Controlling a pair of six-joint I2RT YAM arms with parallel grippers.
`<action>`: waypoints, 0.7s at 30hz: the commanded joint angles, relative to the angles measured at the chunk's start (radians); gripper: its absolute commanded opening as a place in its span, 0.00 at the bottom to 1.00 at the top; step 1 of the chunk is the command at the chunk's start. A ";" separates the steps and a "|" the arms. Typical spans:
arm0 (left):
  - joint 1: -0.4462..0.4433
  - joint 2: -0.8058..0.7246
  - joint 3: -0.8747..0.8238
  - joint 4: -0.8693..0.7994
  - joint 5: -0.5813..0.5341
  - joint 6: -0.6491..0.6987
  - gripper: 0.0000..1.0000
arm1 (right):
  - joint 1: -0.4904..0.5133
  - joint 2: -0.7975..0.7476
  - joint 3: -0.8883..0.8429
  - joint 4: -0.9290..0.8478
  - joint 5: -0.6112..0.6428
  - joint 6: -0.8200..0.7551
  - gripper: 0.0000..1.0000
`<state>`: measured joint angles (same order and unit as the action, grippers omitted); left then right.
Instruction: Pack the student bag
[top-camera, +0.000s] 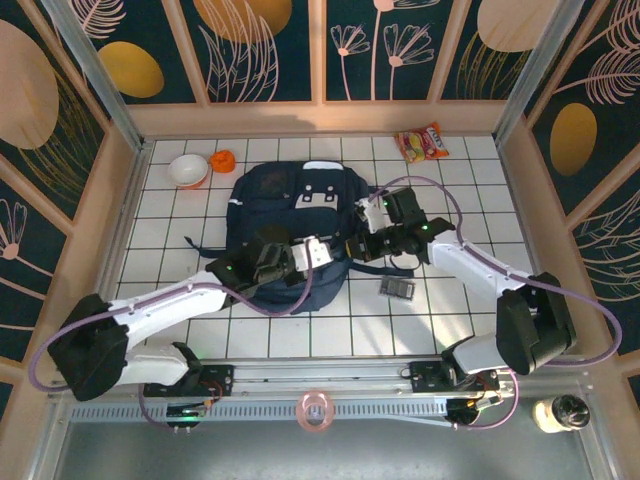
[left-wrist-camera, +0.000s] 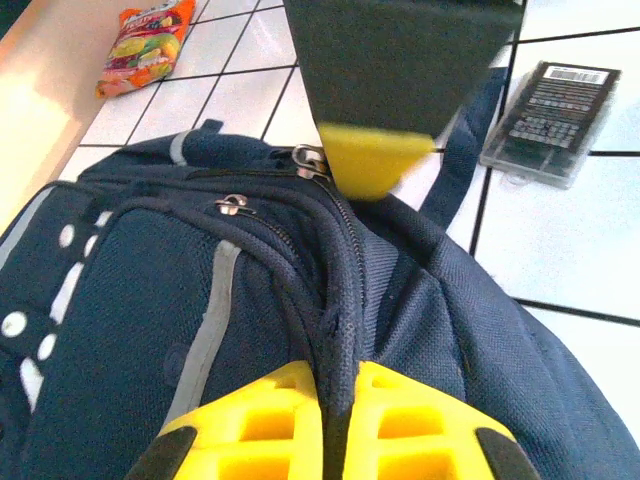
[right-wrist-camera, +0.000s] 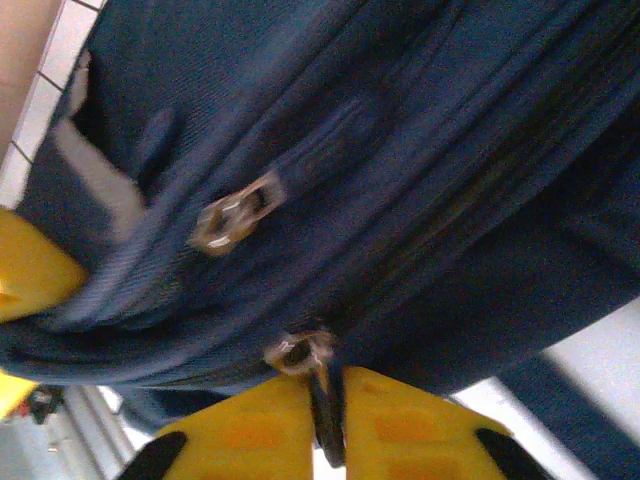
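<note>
The student bag (top-camera: 285, 205) lies flat mid-table, navy with a grey-white patch at its far end. My left gripper (left-wrist-camera: 338, 385) is shut on a ridge of the bag's fabric beside the zip line; from above it sits on the bag's right half (top-camera: 318, 252). My right gripper (right-wrist-camera: 327, 395) is shut on the dark pull of a metal zip slider (right-wrist-camera: 298, 350) at the bag's right edge (top-camera: 365, 243). A second slider (right-wrist-camera: 235, 215) lies loose higher up. In the left wrist view, the right gripper's yellow finger (left-wrist-camera: 370, 160) sits just by the slider (left-wrist-camera: 310, 160).
A snack packet (top-camera: 422, 143) lies at the far right. A white bowl (top-camera: 188, 170) and a small orange object (top-camera: 222, 160) sit far left. A dark flat box (top-camera: 398, 289) rests on the tiles right of the bag. A tape roll (top-camera: 315, 410) lies on the near rail.
</note>
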<state>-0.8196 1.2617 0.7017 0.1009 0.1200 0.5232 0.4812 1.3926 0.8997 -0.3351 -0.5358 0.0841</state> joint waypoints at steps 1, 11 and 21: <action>0.041 -0.102 -0.048 0.030 0.118 -0.016 0.00 | -0.054 -0.041 -0.034 0.058 0.014 -0.064 0.23; 0.094 -0.121 -0.090 0.078 0.224 -0.037 0.00 | -0.085 -0.206 -0.156 0.154 -0.139 -0.095 0.41; 0.096 -0.127 -0.087 0.086 0.271 -0.034 0.00 | -0.060 -0.141 -0.180 0.288 -0.216 -0.152 0.54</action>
<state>-0.7246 1.1564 0.6109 0.1093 0.3096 0.5102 0.4084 1.2289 0.7151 -0.1146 -0.7300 -0.0151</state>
